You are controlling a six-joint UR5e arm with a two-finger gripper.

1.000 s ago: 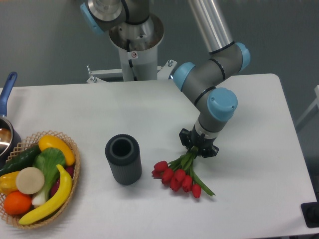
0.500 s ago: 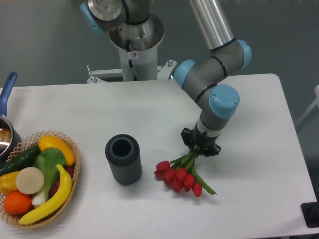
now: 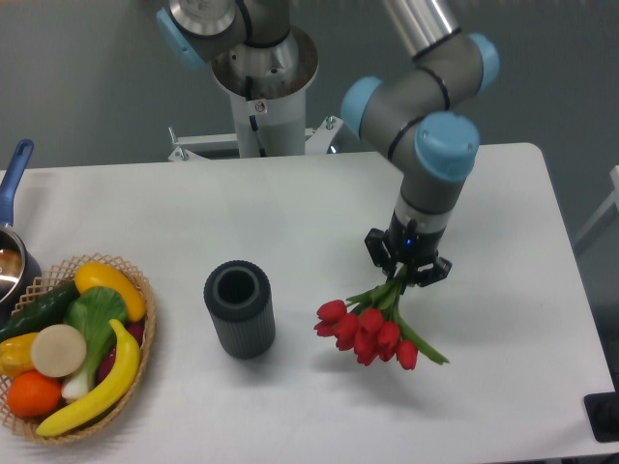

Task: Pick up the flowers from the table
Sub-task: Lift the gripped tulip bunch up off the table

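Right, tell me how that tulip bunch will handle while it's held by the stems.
The flowers will probably droop: the red heads hang below the gripper, which is shut on the stems. They look light, since a pinch at the stem ends carries the whole bunch. The thin stems may slip or swivel in the gripper, so swinging seems likely.

This looks like a robotics lab set up for handling trials. A grey industrial arm (image 3: 426, 87) with pale blue joint caps stands on a white pedestal (image 3: 259, 101) bolted behind a plain white bench (image 3: 193, 213), against a bare grey-blue wall. The things laid out are props rather than household clutter: at 8 o'clock a wicker basket (image 3: 131, 387) of plastic-looking fruit and vegetables (glossy, toy-like), near centre a dark ribbed vase (image 3: 239, 309), at 9 o'clock a blue-handled pot (image 3: 12, 246).
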